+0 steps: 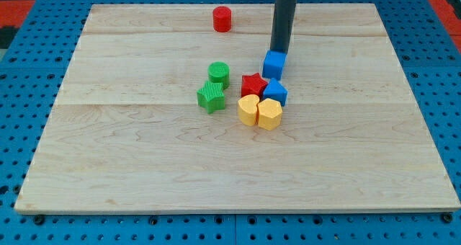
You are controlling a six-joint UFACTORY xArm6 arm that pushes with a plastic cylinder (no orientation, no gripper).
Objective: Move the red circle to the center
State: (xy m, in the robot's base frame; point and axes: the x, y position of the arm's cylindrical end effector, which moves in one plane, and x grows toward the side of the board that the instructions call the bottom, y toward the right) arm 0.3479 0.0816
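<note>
You had no claw here, only a straight dark rod, and it held nothing. My tip (278,52) sat just above the blue cube block (274,65), touching its top edge, right of the frame's middle. The small red round block (222,19) stood alone near the top of the pale wooden board (108,166), well apart from the tip. Below the cube, a red star block (253,85), another blue block (275,91) and two yellow blocks (259,112) crowded together. Two green blocks (215,85) stood just left of them.
</note>
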